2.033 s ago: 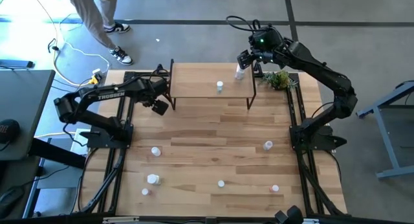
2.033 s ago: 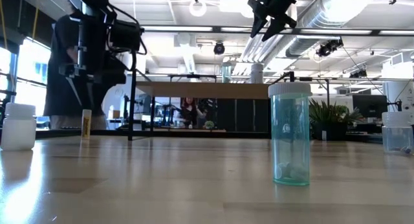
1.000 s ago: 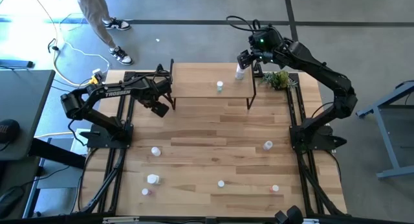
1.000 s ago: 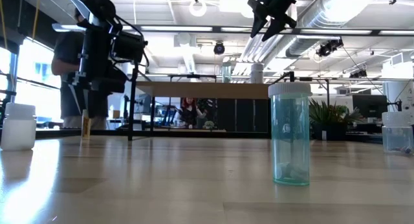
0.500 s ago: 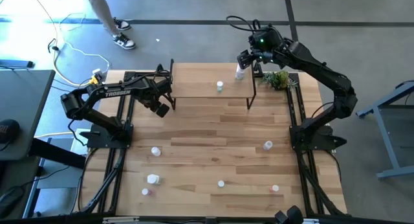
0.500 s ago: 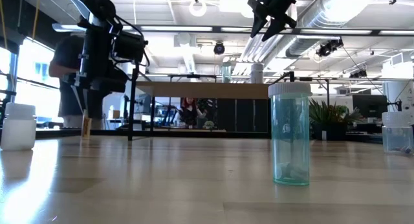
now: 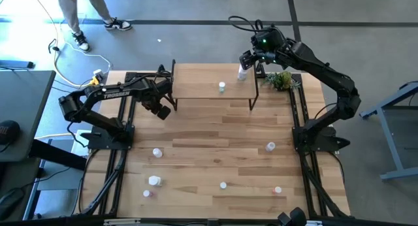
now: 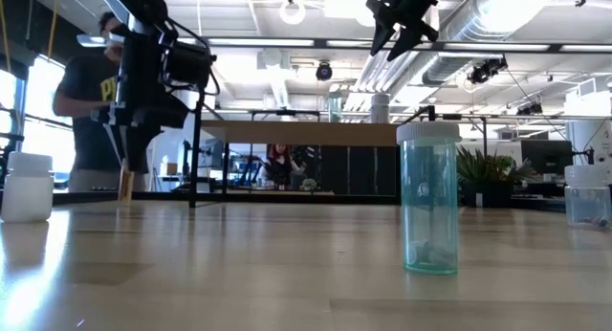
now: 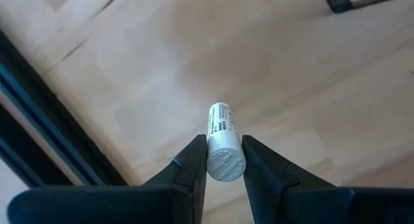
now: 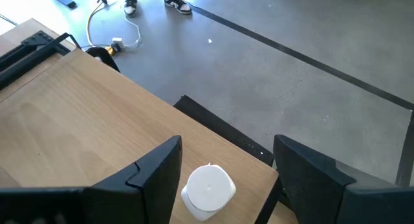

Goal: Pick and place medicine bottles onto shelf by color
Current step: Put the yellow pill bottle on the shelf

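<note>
Two bottles stood on the shelf [image 7: 196, 81]; six more lay scattered on the counter [image 7: 215, 134]. The left end effector [image 9: 223, 160] pinched a small white bottle [image 9: 223, 153] above the counter. The right end effector [image 10: 220, 169], fingers spread, straddled the shelf's corner bottle [image 10: 207, 190].

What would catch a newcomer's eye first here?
Probably the left gripper, pinching a small white bottle above the table near the shelf's left end. Next, the right gripper, open over another white bottle at the shelf's right corner, and the tall teal bottle up front.
</note>
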### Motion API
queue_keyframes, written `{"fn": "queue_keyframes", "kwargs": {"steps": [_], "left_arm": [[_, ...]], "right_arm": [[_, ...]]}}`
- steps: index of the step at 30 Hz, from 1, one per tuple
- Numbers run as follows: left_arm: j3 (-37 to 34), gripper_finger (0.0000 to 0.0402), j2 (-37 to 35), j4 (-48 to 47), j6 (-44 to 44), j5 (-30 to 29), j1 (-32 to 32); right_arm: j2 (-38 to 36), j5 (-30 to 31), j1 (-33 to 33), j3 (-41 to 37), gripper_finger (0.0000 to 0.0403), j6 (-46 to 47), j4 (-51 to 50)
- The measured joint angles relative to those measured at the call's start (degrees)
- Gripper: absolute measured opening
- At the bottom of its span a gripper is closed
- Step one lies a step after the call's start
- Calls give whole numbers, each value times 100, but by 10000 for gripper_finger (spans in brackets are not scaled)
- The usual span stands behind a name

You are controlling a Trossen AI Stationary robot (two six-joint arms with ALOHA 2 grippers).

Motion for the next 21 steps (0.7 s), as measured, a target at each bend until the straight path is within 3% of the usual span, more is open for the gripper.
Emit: {"fn": "queue_keyframes", "kwargs": {"steps": [10, 21], "left_arm": [[147, 73, -723, -734, -410, 69, 0], [1392, 74, -1410, -1290, -730, 38, 4]], "right_arm": [[0, 0, 0, 0, 236, 14, 1], [0, 2, 0, 0, 236, 2, 24]]}}
